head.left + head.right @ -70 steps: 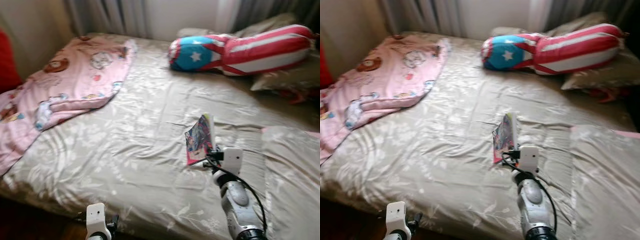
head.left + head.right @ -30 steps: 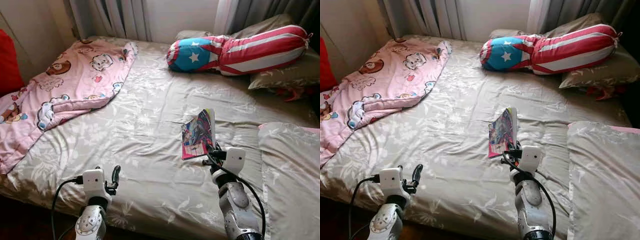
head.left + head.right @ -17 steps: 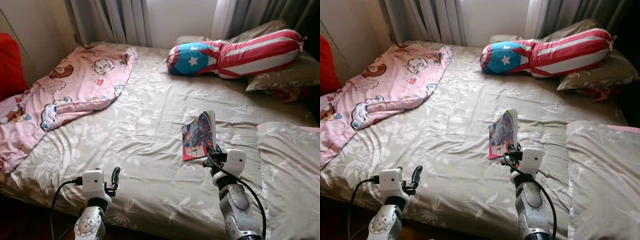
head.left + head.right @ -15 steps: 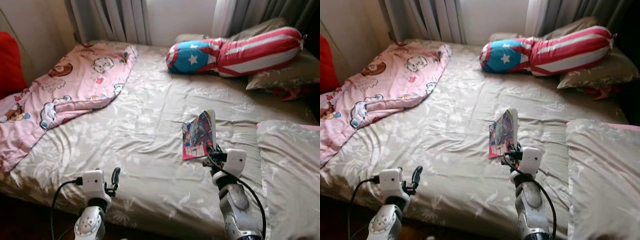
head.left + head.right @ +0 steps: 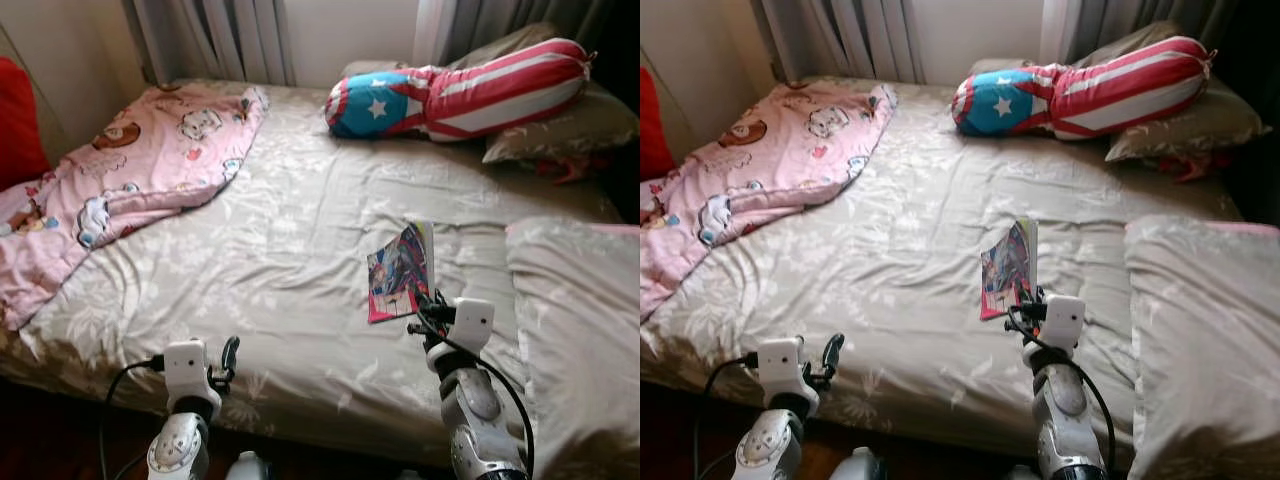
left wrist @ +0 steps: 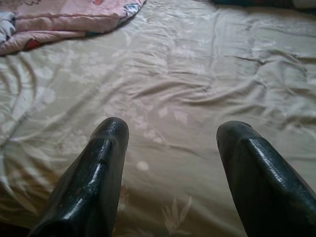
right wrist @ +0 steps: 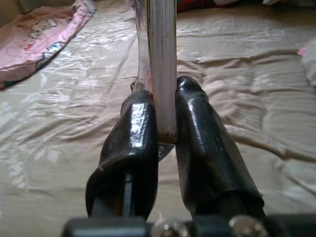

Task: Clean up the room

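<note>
Left eye view: right pincer (image 5: 425, 308) clamped on magazine (image 5: 400, 271), held upright over the bed (image 5: 300, 210); carry it level, grip low edge firm, pages may flop; no containers seen. Left wrist view: left pincer (image 6: 170, 163) spread apart, holding nothing. Right wrist view: fingers (image 7: 133, 143) pinch magazine's bottom edge.

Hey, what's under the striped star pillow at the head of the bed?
The striped star pillow lies across a beige pillow on the bed sheet. Something red peeks out beneath; the rest is covered.
</note>
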Tool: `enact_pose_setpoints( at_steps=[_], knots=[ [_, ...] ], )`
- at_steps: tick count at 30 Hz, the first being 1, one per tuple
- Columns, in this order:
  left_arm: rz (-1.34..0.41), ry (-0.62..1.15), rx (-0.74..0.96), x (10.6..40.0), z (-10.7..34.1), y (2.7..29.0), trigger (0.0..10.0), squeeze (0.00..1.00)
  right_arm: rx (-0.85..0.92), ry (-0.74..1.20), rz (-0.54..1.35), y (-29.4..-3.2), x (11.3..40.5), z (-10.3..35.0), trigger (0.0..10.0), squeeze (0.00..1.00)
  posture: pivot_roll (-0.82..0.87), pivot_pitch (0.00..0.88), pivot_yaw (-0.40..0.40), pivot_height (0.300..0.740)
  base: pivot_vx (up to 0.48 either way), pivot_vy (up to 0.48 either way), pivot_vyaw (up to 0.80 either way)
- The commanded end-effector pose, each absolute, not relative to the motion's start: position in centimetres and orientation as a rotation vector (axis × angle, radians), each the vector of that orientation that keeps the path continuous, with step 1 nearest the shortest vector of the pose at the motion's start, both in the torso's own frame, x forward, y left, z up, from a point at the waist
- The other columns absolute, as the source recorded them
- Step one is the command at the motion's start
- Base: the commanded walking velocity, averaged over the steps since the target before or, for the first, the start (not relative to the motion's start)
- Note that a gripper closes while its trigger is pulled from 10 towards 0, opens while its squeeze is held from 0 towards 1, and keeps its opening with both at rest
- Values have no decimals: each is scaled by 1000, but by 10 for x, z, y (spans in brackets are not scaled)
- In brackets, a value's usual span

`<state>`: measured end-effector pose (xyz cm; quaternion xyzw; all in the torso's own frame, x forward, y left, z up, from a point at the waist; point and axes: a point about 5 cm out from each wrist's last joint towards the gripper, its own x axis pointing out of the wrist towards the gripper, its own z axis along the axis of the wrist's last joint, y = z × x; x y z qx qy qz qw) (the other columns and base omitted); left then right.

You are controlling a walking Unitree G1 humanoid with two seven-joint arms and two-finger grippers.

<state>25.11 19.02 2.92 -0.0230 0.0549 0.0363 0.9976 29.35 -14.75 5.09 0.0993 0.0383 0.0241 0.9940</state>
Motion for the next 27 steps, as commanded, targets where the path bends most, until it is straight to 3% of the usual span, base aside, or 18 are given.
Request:
enact_pose_setpoints(
  at_steps=[1, 27],
  knots=[
    [76, 122, -34, 249, 28, 192, 10000, 0, 200, 21, 47, -147, 297, 60, 10000, 0, -12, 109, 7, 638, 0, 0, 0],
    [79, 133, -35, 250, 29, 192, 10000, 0, 205, 36, 81, -142, 298, 59, 10000, 0, -8, 115, 7, 638, 0, 0, 0]
  ],
)
